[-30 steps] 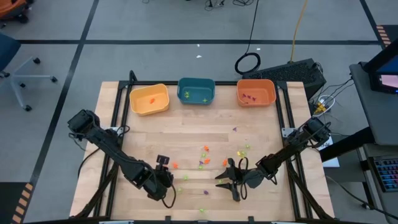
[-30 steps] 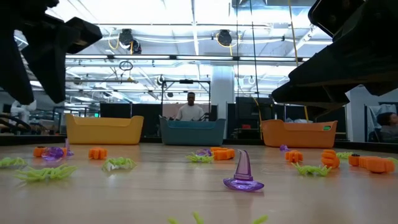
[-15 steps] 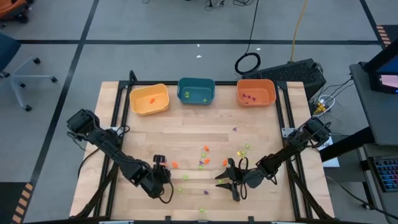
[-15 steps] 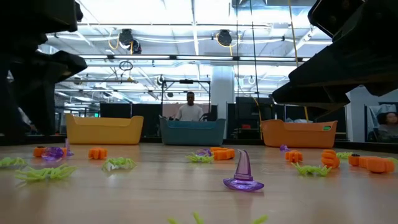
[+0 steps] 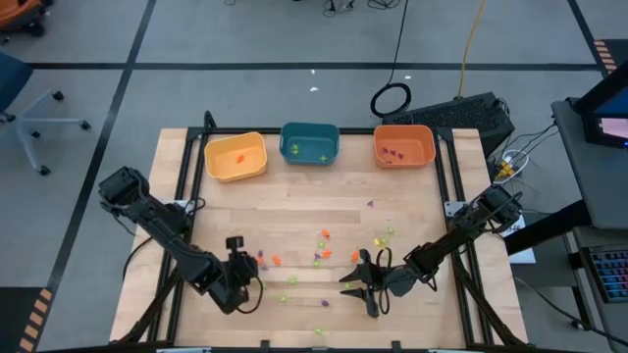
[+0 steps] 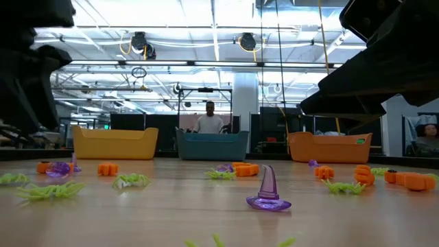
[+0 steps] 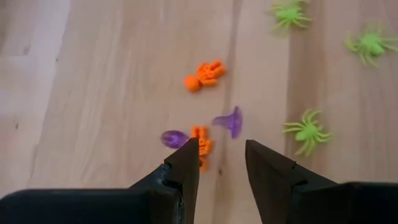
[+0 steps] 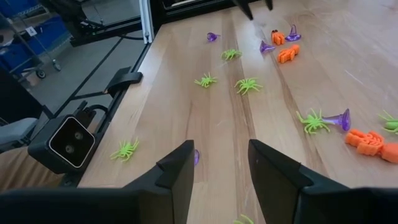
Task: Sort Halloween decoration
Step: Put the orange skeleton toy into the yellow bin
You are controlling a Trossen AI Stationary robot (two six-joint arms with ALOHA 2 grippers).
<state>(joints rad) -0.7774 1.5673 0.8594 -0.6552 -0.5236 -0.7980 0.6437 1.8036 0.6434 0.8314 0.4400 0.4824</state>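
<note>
Halloween decoration point(image 5: 323, 236) lies scattered over the middle of the tabletop point(image 5: 294, 211), with a few pieces already in the yellow bin point(image 5: 235, 157), teal bin point(image 5: 309, 143) and orange bin point(image 5: 403, 145). Left end effector point(image 7: 221, 160) hovers open and empty over an orange trinket point(image 7: 201, 139) flanked by two purple ones; closing here risks pinching mixed colours together. Right end effector point(image 8: 221, 163) waits open above the tabletop's near edge.
</note>
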